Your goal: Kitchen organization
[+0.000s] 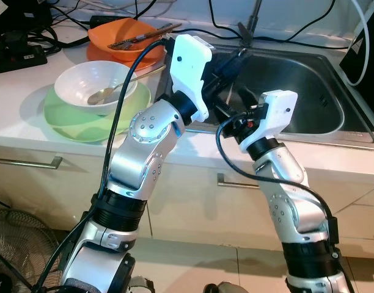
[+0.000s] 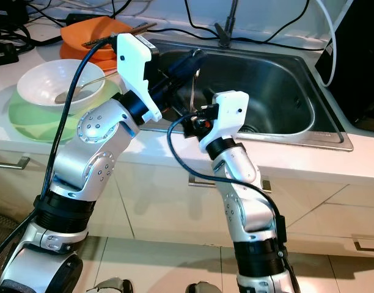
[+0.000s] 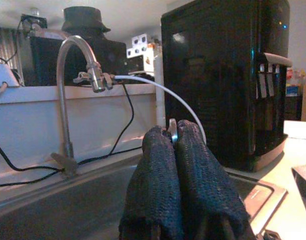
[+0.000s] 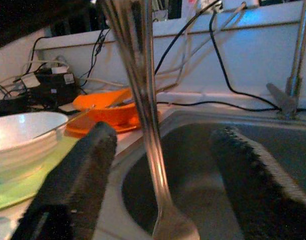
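Note:
My left gripper [image 2: 190, 61] is raised over the near left part of the steel sink [image 1: 309, 91] and is shut on the top of a long metal utensil [image 2: 194, 91]. The utensil hangs straight down. In the left wrist view its tip [image 3: 173, 131] pokes out between the closed fingers [image 3: 158, 180]. My right gripper [image 4: 163, 135] is just below, open, with one finger on each side of the hanging utensil [image 4: 143, 100] and not touching it. The utensil's working end is in view between my right fingers.
On the counter to the left, a white bowl [image 1: 95, 85] with a spoon sits on a green plate [image 1: 71, 119]. Behind it are orange dishes [image 1: 123, 36] holding cutlery. A faucet [image 3: 68, 75] and cables run along the back; a black appliance [image 3: 223, 75] stands right of the sink.

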Motion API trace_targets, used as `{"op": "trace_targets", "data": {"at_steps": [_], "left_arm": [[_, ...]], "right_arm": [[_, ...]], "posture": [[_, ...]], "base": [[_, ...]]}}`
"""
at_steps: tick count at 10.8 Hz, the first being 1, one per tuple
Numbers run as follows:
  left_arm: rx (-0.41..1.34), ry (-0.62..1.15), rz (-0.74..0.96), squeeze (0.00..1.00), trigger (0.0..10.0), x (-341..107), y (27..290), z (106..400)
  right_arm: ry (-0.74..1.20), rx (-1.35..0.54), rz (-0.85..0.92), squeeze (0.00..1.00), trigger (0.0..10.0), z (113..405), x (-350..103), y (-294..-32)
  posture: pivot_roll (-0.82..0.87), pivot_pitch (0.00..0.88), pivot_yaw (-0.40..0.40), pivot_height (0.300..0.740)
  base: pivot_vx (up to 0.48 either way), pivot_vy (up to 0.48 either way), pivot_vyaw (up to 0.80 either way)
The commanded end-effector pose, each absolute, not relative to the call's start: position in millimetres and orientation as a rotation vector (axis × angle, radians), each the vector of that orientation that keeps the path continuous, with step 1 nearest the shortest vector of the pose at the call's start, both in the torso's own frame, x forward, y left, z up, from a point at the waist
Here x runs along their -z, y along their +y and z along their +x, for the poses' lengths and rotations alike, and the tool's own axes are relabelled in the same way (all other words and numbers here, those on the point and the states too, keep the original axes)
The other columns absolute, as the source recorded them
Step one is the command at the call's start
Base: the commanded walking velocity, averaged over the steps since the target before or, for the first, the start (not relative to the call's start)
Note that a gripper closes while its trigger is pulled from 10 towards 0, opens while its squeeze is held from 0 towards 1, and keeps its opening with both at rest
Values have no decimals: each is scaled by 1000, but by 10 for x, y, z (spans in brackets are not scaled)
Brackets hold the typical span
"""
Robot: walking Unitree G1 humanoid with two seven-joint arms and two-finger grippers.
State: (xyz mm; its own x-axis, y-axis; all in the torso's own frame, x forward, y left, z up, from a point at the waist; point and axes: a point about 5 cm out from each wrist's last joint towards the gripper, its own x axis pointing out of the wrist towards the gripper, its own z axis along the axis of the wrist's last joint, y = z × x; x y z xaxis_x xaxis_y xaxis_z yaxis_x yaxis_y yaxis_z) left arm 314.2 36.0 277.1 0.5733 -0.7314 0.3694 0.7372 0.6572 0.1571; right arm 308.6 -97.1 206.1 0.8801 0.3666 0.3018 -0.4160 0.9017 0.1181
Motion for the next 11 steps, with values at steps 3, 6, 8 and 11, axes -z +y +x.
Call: {"op": "trace_targets", "data": {"at_steps": [3, 6, 8, 11], "left_arm": [[914, -422, -25, 0, 10000, -2771, 300, 3062], [916, -414, -24, 0, 10000, -2758, 302, 3061], [913, -414, -17, 0, 10000, -2757, 308, 3060], [903, -418, -5, 0, 10000, -2757, 312, 3069]], "right_arm": [[-288, -392, 184, 0, 0, 3129, -2065, -974], [-292, -406, 189, 0, 0, 3139, -2062, -940], [-297, -405, 190, 0, 0, 3139, -2064, -945], [-303, -403, 193, 0, 0, 3137, -2070, -965]], "posture": [[-24, 67, -41, 740], [-22, 68, -43, 740], [-22, 67, -43, 740], [-22, 64, -45, 740]], "base": [[0, 0, 0], [0, 0, 0], [0, 0, 0], [0, 0, 0]]}}
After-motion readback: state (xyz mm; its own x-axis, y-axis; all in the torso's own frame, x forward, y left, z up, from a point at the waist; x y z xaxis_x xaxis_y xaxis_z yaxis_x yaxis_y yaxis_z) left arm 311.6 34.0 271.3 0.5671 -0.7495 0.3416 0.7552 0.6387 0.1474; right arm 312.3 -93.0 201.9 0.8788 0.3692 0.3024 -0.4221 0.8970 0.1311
